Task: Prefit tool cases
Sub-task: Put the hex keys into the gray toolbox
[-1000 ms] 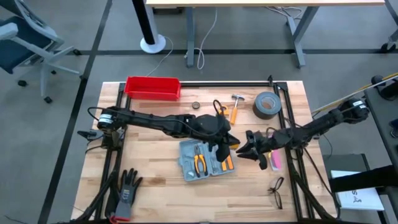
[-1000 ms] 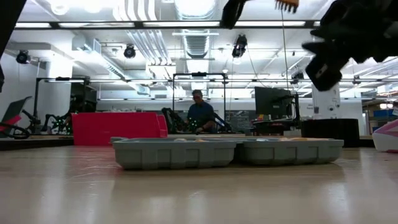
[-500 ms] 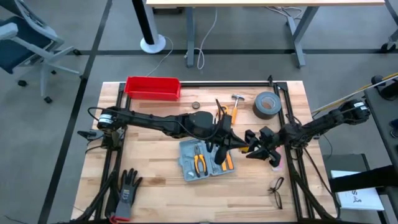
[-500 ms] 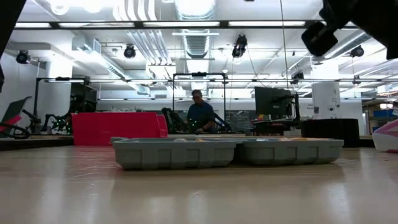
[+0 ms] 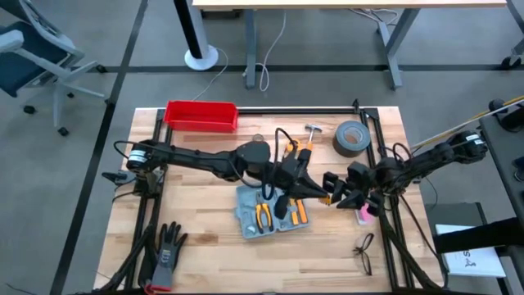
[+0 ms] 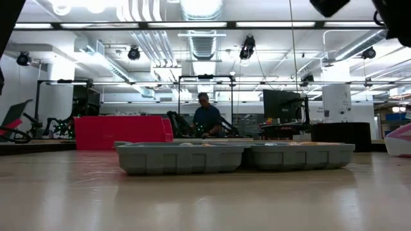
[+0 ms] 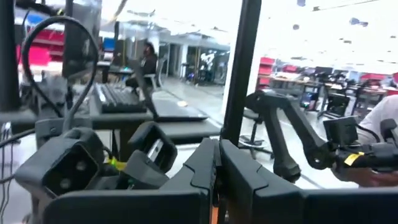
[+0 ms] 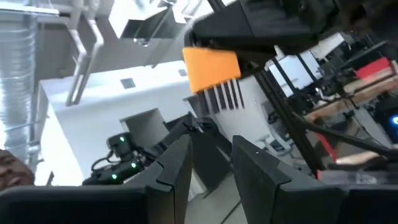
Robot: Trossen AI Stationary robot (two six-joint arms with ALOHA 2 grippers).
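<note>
The grey-blue tool case (image 5: 270,215) lies open and flat on the table, with orange-handled pliers (image 5: 262,215) in its slots. In the low view its two halves (image 6: 234,156) rest side by side. My left gripper (image 5: 319,195) is raised just right of the case, shut on a small orange tool with black tines (image 8: 211,68). My right gripper (image 5: 335,197) faces it from the right, close by. In the right wrist view its open fingers (image 8: 211,165) stand short of the tool. Both grippers are above the low view's frame. My left gripper pinches the orange tool between its two shut fingers; a strip of orange (image 7: 213,214) shows in the seam between them. In the right wrist view the orange body's end (image 8: 208,55) sits at the fingers and the black tines (image 8: 222,98) stick out beyond. The tool is lifted clear of the table.
A red bin (image 5: 201,115) stands at the far left of the table, with a hammer (image 5: 309,135) and a grey tape roll (image 5: 352,138) at the far right. A pink object (image 5: 364,215) and glasses (image 5: 364,252) lie near right. A black glove (image 5: 166,254) lies near left.
My left gripper has carried the orange tool up from over the case and toward the table's right edge, leaving the top of the low view. My right gripper has risen and turned to face it. The case has not moved.
</note>
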